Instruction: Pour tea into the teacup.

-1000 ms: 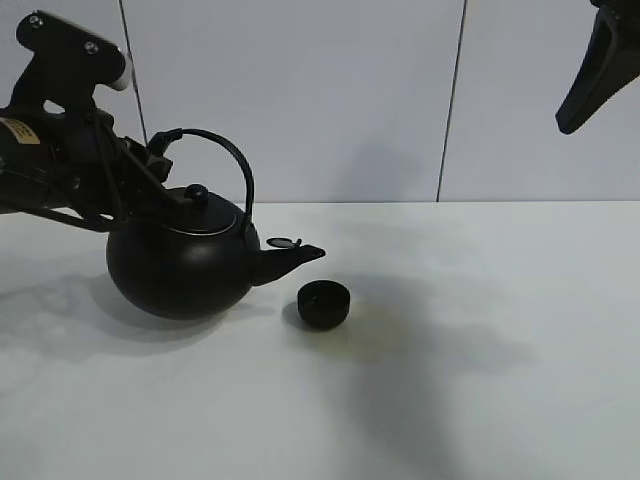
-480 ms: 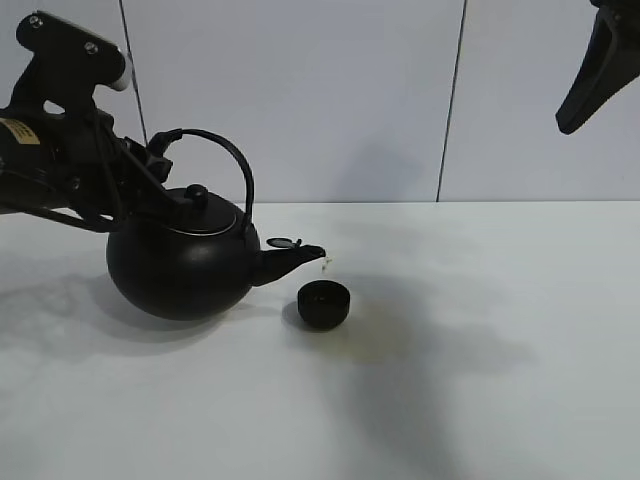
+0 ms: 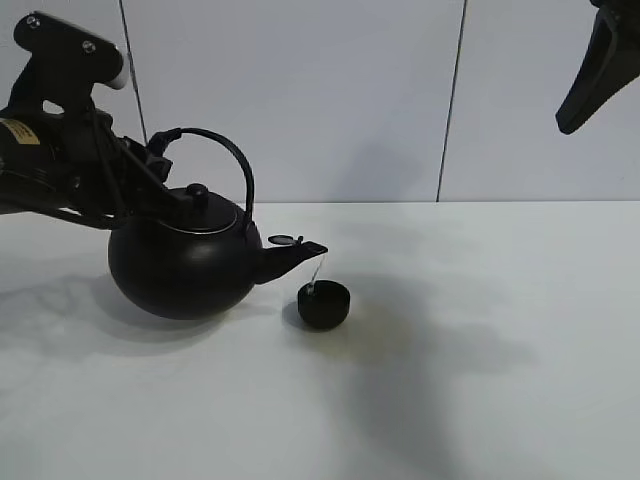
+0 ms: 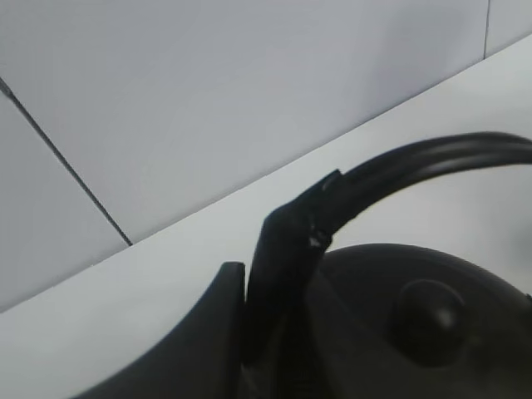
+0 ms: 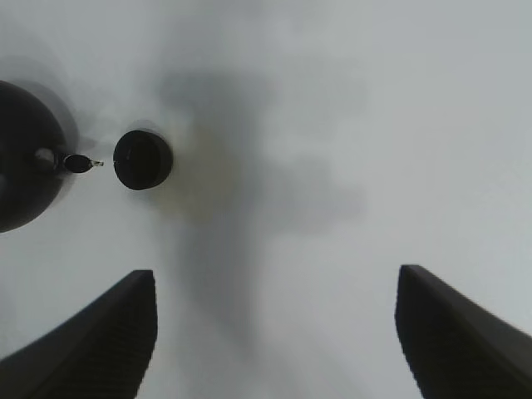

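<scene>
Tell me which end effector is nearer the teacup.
Left. The left end effector grips the kettle handle beside the teacup; the right end effector hangs open, high above it.

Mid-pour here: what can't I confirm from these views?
- Fill level in the teacup: black interior, too small in the high and right wrist views.
- Left tool's grip on the kettle handle: the arm hides it from high; the left wrist view is blurred, close-cropped.
- Right tool: only its fingertips show.
</scene>
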You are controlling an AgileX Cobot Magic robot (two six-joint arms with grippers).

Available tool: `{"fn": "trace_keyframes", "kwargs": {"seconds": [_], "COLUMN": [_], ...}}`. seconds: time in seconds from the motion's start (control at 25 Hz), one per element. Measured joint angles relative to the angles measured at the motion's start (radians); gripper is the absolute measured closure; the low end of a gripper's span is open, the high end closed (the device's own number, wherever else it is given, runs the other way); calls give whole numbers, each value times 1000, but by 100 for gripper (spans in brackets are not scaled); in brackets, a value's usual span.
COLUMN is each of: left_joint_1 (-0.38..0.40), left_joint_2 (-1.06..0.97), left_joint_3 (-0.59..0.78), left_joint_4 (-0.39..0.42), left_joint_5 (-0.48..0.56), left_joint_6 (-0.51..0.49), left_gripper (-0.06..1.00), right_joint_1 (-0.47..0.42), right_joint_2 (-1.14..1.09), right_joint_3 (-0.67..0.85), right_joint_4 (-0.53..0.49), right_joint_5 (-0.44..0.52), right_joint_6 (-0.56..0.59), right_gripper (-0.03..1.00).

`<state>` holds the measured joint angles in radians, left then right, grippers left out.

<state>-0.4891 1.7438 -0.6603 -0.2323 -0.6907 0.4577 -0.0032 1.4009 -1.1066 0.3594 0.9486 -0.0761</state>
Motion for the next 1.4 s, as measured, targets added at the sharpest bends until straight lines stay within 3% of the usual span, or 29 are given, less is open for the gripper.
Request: {"fn": "trace_keyframes", "kwargs": {"seconds": [0.48,0.96,1.4], "left_joint_1": [0,0,0], "left_joint_2": [-41,-160,-47], "left_joint_3": [38,282,302], "left_joint_4": [1,-26,-28], "left_joint_5": [-29,-178,-316], "left_joint_6": [-225,-318,-373], "left_gripper": [82,82,82], "right_joint_1": [0,0,0], "right_joint_2": [0,0,0], "right_joint_3": [0,0,0], "right_joint_4": [0,7,11], "right_joint_5": [1,1,2], "right_joint_6": [0,0,0], "right_gripper": [42,42,42]}}
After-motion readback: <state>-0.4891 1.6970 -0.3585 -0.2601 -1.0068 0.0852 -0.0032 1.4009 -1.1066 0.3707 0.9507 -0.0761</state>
